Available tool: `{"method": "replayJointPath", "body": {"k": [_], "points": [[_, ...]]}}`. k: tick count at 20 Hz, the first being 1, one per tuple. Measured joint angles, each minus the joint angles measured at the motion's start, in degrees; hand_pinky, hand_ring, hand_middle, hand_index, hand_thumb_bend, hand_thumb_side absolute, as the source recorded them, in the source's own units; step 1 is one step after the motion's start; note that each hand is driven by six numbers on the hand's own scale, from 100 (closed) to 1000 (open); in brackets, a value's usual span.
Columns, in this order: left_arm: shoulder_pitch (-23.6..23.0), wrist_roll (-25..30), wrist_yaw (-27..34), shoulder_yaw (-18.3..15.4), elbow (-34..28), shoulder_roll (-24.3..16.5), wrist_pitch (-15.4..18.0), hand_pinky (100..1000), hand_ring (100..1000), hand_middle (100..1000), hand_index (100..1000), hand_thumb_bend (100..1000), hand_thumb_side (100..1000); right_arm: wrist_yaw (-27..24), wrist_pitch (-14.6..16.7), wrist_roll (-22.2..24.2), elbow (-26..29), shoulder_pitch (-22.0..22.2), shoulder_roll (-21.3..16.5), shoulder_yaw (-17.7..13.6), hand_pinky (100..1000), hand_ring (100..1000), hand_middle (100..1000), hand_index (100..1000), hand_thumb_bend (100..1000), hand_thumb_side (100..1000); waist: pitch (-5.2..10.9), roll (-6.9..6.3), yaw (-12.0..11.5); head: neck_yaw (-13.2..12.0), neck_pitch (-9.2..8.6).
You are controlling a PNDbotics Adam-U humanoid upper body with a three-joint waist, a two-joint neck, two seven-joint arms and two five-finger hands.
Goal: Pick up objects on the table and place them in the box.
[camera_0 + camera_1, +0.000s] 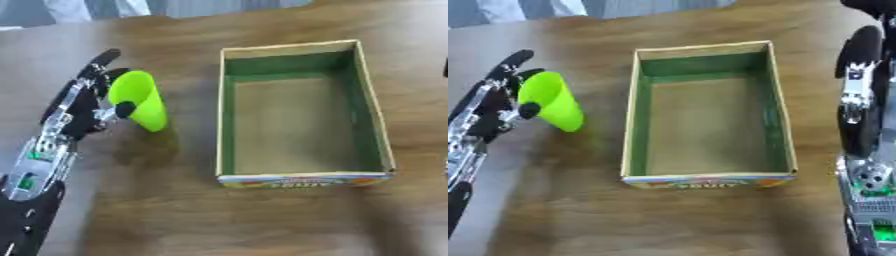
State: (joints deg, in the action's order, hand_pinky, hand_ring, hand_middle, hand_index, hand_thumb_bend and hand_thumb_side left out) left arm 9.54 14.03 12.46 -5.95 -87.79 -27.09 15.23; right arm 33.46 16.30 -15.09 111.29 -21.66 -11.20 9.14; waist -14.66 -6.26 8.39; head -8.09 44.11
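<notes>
Closest to the camera, the left hand (83,107) comes in from the lower left corner over the wooden bench (175,215), its fingers and thumb curled round a bright green cup (140,100). That cup is upright, its wide mouth turned up and its narrower base pointing down; whether the base touches the bench cannot be told. Just beyond the cup, on the side away from the left hand, sits an open cardboard box (378,125) with green inner walls and a printed strip along its near wall. Nothing lies between the cup and the box but bare wood. On the far side of the box, the right hand (859,90) stands near the edge of the right eye view, fingers straight and pointing up, touching nothing.
</notes>
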Motion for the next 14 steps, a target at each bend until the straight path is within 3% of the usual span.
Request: {"method": "replayJointPath", "body": {"k": [5,14], "points": [[-0.81,3.41,1.12,-0.55,0.85,0.01,0.84,1000,911,1000,1000,1000,427,0.0,0.12,0.12,0.0,-0.01,0.0,0.0,175,762,863,896,100,1000,0.0,0.01,-0.05,0.0,0.0],[-1.54,4.93,1.16,-1.66,1.55,0.06,1.19,1000,915,1000,1000,1000,432,0.0,0.17,0.17,0.0,-0.01,0.0,0.0,175,761,863,896,101,1000,-0.1,0.06,-0.08,0.0,0.0]]}}
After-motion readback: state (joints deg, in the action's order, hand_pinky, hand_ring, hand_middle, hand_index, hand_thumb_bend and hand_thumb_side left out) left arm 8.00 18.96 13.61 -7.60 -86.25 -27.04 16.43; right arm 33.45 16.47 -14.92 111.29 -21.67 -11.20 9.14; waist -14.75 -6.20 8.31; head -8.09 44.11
